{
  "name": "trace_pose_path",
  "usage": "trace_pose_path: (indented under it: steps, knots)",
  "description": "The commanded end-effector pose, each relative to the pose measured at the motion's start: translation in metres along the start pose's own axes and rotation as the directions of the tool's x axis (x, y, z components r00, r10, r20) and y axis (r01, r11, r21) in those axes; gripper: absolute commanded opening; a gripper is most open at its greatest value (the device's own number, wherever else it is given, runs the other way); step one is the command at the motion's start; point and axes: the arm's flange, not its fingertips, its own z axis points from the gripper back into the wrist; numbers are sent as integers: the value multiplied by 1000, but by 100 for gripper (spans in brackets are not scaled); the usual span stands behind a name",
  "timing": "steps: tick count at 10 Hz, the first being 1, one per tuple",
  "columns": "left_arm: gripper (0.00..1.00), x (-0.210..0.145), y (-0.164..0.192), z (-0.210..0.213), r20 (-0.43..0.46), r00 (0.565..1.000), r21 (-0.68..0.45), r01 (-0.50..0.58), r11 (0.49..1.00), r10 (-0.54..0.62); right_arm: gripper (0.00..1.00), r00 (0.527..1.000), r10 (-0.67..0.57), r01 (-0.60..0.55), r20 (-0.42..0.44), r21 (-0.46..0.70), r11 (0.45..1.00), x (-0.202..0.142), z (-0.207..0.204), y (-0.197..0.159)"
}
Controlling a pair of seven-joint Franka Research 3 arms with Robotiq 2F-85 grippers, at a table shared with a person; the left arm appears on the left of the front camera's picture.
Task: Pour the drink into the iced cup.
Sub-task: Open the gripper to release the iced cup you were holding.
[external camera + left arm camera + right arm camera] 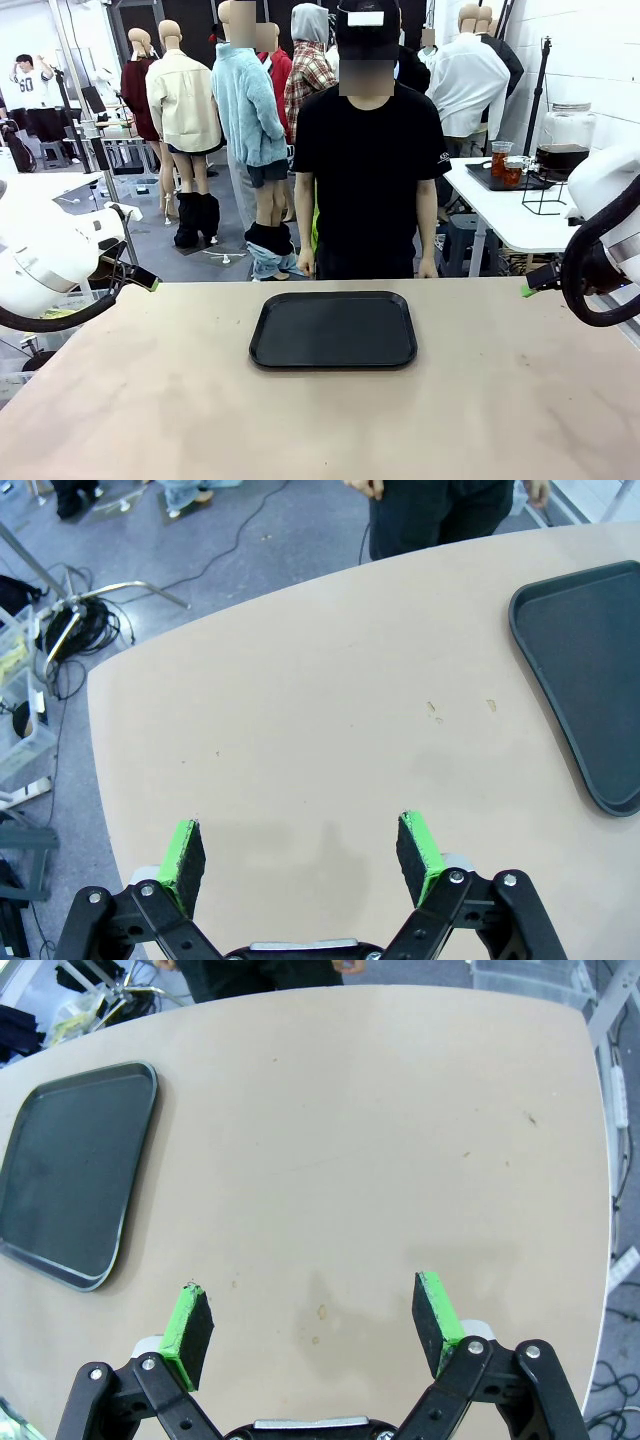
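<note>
Both arms' jaws gape, gripping nothing, over bare table (pixel 320 420) flanking the black tray (pixel 334 330)

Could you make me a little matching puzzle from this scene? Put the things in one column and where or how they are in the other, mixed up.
Things:
1. black tray
2. left gripper
3. person
4. right gripper

Place or state:
a. stands at the far side of the table, arms down
b. lies empty in the middle of the table
c. open over bare table, tray to the picture's right in its wrist view
d. open over bare table, tray to the picture's left in its wrist view

Pairs: 1-b, 2-c, 3-a, 4-d
</note>
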Motion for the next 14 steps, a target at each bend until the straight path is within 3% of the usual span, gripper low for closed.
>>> trace_pose_path:
  steps: [1, 14]
  knots:
    - [100, -3, -1, -2, 13, 1000, 5, -9, 1000, 9, 100, 1000, 6, -6, 9, 4, 1000, -2, -1, 0]
    - [100, -3, -1, -2, 13, 1000, 5, -9, 1000, 9, 100, 1000, 6, -6, 9, 4, 1000, -2, -1, 0]
